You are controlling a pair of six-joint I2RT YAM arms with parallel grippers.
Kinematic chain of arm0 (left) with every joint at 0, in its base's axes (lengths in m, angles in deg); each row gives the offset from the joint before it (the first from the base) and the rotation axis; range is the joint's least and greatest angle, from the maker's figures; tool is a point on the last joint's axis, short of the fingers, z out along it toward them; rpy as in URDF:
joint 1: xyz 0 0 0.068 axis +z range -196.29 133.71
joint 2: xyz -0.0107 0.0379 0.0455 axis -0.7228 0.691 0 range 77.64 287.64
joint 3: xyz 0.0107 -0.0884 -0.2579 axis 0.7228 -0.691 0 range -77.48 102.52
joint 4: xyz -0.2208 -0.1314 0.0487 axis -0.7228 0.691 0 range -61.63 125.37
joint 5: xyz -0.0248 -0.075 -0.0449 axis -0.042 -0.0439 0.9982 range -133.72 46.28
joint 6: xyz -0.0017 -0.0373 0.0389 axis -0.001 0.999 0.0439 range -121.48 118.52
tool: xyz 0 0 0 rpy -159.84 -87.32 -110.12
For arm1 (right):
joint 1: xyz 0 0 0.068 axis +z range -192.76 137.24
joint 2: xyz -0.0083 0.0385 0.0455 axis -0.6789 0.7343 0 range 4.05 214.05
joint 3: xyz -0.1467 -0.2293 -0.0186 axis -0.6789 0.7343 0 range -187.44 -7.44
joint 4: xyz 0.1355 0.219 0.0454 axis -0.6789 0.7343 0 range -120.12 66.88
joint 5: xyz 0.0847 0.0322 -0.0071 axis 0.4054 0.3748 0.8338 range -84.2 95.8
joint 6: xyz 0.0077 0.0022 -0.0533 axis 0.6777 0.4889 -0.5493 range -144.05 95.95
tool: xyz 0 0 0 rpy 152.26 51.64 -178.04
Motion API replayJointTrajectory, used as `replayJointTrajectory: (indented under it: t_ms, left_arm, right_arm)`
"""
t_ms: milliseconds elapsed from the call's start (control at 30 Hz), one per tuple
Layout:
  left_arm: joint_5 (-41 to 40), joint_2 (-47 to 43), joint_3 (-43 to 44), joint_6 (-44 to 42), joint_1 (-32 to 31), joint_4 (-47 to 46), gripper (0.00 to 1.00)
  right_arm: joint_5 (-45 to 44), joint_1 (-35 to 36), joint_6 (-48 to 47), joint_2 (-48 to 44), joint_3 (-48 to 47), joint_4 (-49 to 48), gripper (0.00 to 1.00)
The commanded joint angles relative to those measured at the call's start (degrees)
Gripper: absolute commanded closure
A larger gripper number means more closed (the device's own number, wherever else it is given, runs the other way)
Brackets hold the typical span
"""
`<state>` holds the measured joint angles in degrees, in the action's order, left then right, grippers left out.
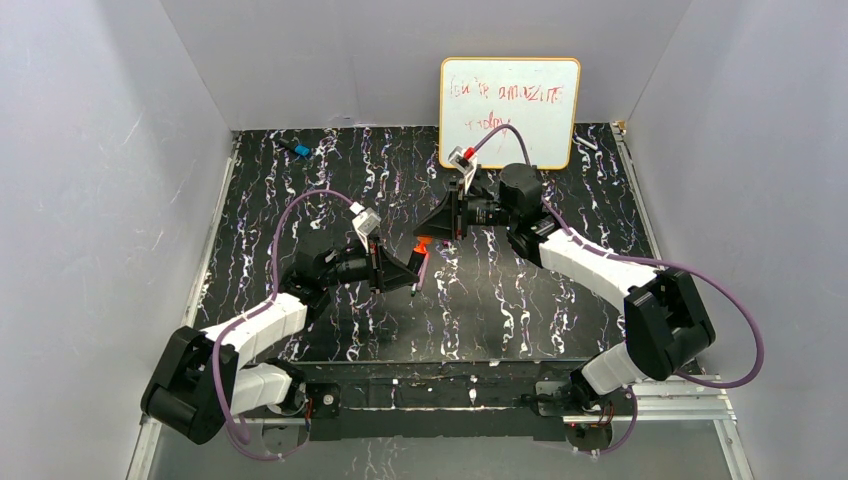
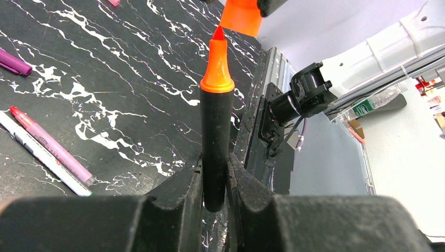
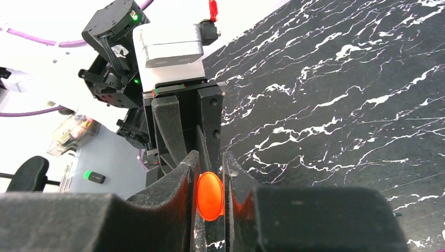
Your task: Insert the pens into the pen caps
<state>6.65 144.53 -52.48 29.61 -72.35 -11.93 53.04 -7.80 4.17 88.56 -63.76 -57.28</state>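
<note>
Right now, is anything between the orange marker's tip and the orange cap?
Nothing. The left wrist view shows the tip of the orange marker right at the orange cap, no object between.

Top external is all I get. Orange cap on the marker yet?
Observer: No. The left wrist view shows the black marker with its orange tip bare, just short of the orange cap.
Operator: Lined up?
Observer: Not quite. In that view the tip sits toward the cap's left edge, not centred on its mouth.
Operator: Right grip solid?
Observer: The right wrist view shows the cap pinched between both fingers of the right gripper.
</note>
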Motion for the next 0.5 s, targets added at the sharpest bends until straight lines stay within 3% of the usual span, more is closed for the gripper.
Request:
replayJointTrajectory:
  t_ms: [0,467]
  left_arm:
    - [1.0,-0.79,0.01,-0.33,-0.21,-1.37,1.0]
    - [1.47,-1.35,-0.27,-0.15,-0.21,-2.86,1.0]
  right_arm:
    - [2.75,0.0,0.56,0.49,-0.74,-2.03,0.99]
    - [4.27,1.79,2.72,2.85,2.36,-5.15,0.99]
